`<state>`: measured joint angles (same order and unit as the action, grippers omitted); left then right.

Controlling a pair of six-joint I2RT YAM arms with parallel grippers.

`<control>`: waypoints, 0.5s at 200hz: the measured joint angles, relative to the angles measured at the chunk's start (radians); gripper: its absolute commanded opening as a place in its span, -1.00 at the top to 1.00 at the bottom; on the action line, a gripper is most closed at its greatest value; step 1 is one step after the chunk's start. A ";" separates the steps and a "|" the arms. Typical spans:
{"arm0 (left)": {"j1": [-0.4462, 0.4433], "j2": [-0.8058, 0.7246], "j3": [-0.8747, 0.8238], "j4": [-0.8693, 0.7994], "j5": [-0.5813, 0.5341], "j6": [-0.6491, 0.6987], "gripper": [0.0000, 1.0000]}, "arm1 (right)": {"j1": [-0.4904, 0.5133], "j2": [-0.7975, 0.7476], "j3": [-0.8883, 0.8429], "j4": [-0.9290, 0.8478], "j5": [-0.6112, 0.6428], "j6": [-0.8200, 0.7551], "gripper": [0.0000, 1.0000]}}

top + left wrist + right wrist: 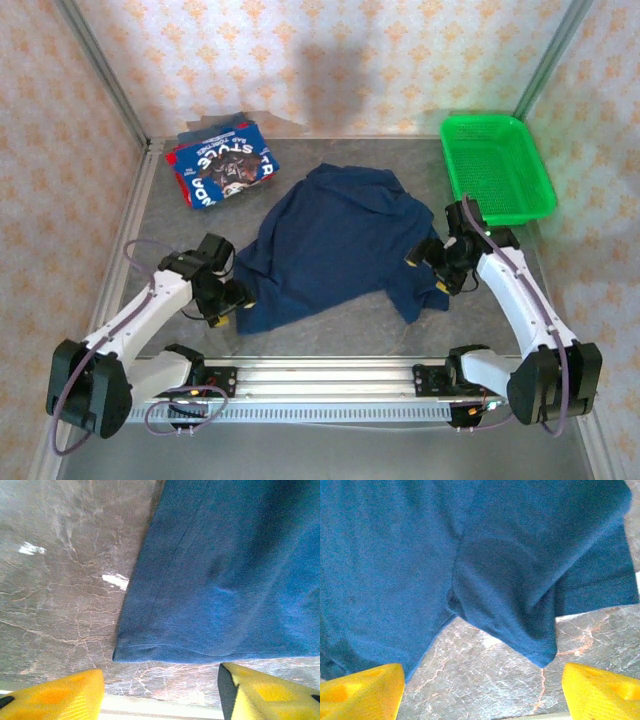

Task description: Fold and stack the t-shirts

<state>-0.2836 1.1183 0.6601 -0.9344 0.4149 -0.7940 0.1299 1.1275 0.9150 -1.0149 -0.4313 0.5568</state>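
My navy shirt (pixel 335 245) lies spread and rumpled mid-bench (pixel 340 335), cloth bunched at its right sleeve, its near-left corner flat. The folded shirts (pixel 222 170), blue and red with white lettering, sit stacked at the far-left corner. My left tool (pixel 232 308) stands wide at that near-left hem and my right tool (pixel 428 272) wide at the sleeve, both empty.

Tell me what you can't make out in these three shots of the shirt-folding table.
Folded stack, top view: the top shirt hides how many lie beneath; its print is too small to read.
Navy shirt, both wrist views: the frame edges cut off most of it.
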 measured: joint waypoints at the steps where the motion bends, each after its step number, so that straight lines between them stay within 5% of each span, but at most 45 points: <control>1: 0.000 0.002 -0.001 0.002 0.001 0.000 -0.16 | 0.000 -0.001 -0.003 0.000 0.002 0.002 -0.63; 100: -0.024 0.080 -0.106 0.093 0.050 -0.002 -0.01 | -0.031 -0.011 -0.072 0.000 0.097 0.034 -0.61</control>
<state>-0.3080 1.1988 0.5545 -0.8417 0.4652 -0.7959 0.0994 1.1160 0.8425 -1.0145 -0.3347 0.5907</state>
